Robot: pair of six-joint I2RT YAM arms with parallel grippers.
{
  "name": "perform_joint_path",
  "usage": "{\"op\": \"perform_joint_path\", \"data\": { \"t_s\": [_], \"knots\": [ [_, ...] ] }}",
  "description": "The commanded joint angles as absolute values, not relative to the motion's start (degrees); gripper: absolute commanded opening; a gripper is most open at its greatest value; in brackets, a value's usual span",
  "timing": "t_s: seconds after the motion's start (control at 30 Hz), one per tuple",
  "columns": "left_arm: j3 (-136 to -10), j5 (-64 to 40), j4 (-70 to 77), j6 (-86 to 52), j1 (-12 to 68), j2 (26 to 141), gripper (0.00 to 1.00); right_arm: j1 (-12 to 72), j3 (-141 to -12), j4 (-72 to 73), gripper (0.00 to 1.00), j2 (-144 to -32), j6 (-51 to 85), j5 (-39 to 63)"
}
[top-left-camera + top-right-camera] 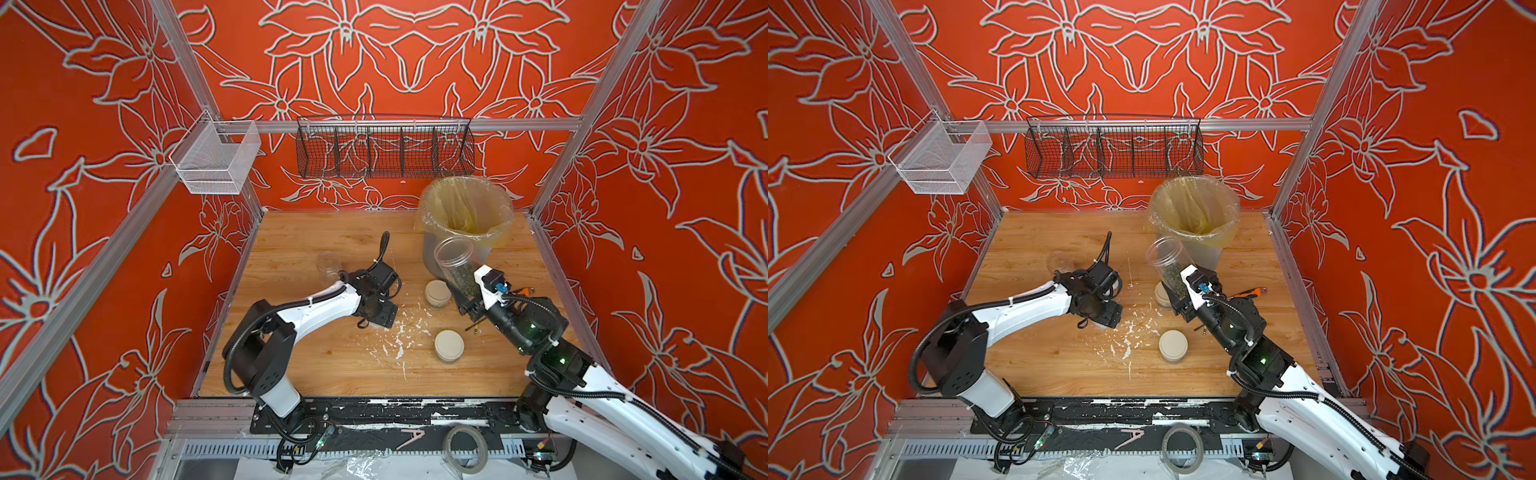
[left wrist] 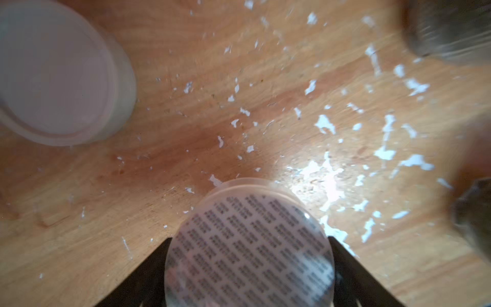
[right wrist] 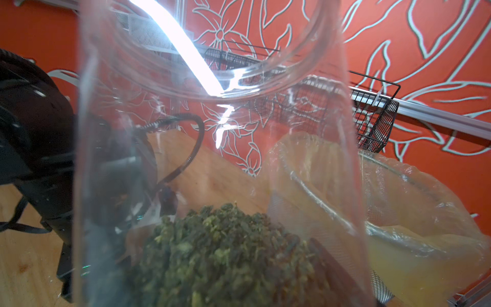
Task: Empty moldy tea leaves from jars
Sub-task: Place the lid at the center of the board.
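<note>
My right gripper (image 1: 467,297) is shut on the lower part of a tall clear jar (image 1: 457,266) with no lid, raised and tilted beside the bin; dark tea leaves (image 3: 225,255) fill its bottom. Low over the table, my left gripper (image 1: 380,322) is opening around a white dotted lid (image 2: 249,252), with a black finger against each side of its rim. Two squat jars with cream lids stand on the table, one (image 1: 437,293) next to the right gripper, the other (image 1: 449,345) nearer the front. An empty clear jar (image 1: 328,264) stands behind the left arm.
A grey bin (image 1: 432,257) with a yellowish liner stands at the back right, just behind the held jar. White flakes (image 1: 399,336) litter the table's middle. A black wire basket (image 1: 384,149) hangs on the rear rail, and a white mesh basket (image 1: 216,160) on the left one.
</note>
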State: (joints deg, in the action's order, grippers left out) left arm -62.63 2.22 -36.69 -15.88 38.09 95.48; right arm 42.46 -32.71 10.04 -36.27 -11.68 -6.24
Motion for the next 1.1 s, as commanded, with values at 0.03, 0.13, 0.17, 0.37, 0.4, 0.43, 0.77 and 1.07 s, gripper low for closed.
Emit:
{"op": "perform_joint_path", "data": {
  "t_s": [0.03, 0.13, 0.17, 0.37, 0.4, 0.43, 0.77, 1.07],
  "knots": [
    [-64.25, 6.14, -37.77, -16.05, 39.2, 99.99, 0.84, 42.41, -33.67, 10.51, 0.33, -35.7, -10.49, -6.26],
    [-64.42, 6.0, -36.86, -16.04, 39.2, 102.38, 0.85, 42.43, -33.49, 9.94, 0.33, -35.58, -10.27, -6.34],
    [-64.47, 5.89, -36.68, -16.12, 39.2, 102.94, 0.85, 42.45, -33.4, 9.85, 0.33, -35.49, -10.25, -6.41],
    [-64.58, 6.06, -36.12, -16.18, 39.2, 105.29, 0.88, 42.45, -33.56, 9.49, 0.33, -35.21, -9.92, -6.52],
    [-64.61, 6.15, -36.12, -16.32, 39.2, 105.52, 0.91, 42.43, -33.7, 9.41, 0.33, -35.24, -9.92, -6.42],
    [-64.63, 6.12, -36.21, -16.35, 39.2, 105.62, 0.93, 42.41, -33.79, 9.4, 0.33, -35.38, -9.92, -6.39],
    [-65.33, 4.04, -36.75, -16.21, 39.2, 97.92, 0.99, 42.45, -34.51, 9.67, 0.33, -36.52, -9.02, -5.91],
    [-72.0, -0.65, -36.53, -16.35, 39.2, 79.76, 0.98, 42.45, -35.54, 9.94, 0.33, -38.5, -6.01, -4.18]
  ]
}}
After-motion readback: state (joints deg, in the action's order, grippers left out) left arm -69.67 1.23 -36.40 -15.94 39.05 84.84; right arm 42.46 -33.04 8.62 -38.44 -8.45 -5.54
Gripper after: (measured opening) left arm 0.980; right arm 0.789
